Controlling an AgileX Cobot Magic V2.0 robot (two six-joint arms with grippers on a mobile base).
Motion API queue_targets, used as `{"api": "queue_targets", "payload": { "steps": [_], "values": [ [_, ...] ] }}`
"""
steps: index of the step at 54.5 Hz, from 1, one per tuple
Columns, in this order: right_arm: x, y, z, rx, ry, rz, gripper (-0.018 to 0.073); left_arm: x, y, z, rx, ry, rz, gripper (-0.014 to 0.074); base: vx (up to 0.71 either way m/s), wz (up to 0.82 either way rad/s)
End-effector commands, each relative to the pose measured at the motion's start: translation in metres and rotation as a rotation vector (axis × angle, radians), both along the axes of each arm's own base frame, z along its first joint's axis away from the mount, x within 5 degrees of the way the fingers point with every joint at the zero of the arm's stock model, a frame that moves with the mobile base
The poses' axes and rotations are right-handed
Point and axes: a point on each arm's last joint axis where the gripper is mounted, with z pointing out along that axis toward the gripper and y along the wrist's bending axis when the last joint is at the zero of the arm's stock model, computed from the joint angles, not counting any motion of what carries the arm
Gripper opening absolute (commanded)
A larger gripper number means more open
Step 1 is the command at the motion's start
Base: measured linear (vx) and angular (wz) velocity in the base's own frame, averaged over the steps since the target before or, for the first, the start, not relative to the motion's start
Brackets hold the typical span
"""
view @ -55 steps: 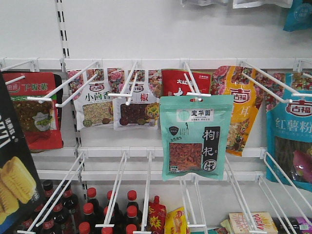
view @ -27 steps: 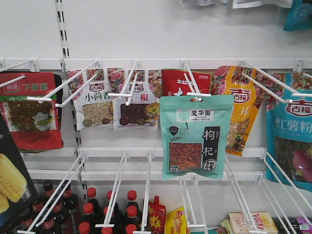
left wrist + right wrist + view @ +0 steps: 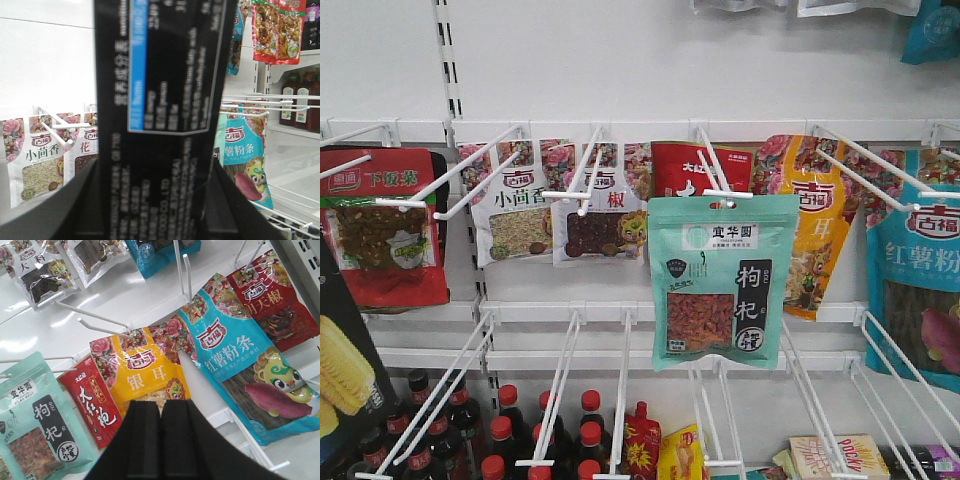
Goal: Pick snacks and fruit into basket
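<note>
**1. Left gripper** (image 3: 156, 212). Dark matte jaws are clamped on either side of the box (image 3: 160, 75). The box is a rigid card carton with flat faces, glossy black, carrying a blue stripe and fine white print. From the front only its corner shows, low on the left (image 3: 342, 375), printed with yellow corn. It hangs in the air, clear of the rack.

**2. Right gripper** (image 3: 160, 440). Its smooth black fingers are pressed together with nothing between them. It points at the rack just under a yellow pouch (image 3: 145, 375).

**3. Mint pouch** (image 3: 722, 280). A flat, soft film bag with a clear window of dried red berries. It hangs by a punched hole at the front end of a white wire peg (image 3: 712, 165). It also shows at the lower left of the right wrist view (image 3: 35, 420).

**4. Behind and around.** More film pouches hang here, among them a red pouch (image 3: 385, 225) and a blue pouch (image 3: 920, 270). Red-capped bottles (image 3: 500, 430) stand below, against a white back panel (image 3: 670, 60).

**5. Not in view.** Basket; fruit.

**Step in hand, as I judge it.** The box is picked and not yet dropped off.

**Next move.**
- Carry the box to the basket and let go low. The stiff carton should take the grip without crushing.
- The mint pouch would follow. It wants sliding forward off its peg rather than tugging down, and the thin, slick film calls for a firm pinch.
</note>
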Motion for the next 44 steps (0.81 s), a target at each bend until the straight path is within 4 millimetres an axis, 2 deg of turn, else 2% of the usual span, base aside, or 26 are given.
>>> {"api": "queue_targets", "payload": {
  "steps": [1,15,28,37,44],
  "values": [
    [-0.003,0.000,0.010,-0.068,-0.060,-0.019,-0.0004,-0.003,0.001,0.011,-0.021,-0.023,-0.010,-0.0007,0.00,0.00],
    [-0.005,0.006,0.058,-0.180,0.005,0.013,-0.0003,-0.003,0.001,0.011,-0.021,-0.023,-0.010,-0.0007,0.00,0.00],
    [0.017,0.009,0.093,-0.174,0.236,0.076,-0.0001,-0.003,0.001,0.011,-0.021,-0.023,-0.010,-0.0007,0.00,0.00],
    [0.033,0.009,0.116,-0.180,0.228,0.087,-0.0001,-0.003,0.001,0.011,-0.021,-0.023,-0.010,-0.0007,0.00,0.00],
    [0.049,0.017,0.120,-0.212,0.187,0.161,0.0000,-0.003,0.001,0.011,-0.021,-0.023,-0.010,-0.0007,0.00,0.00]
  ]
}}
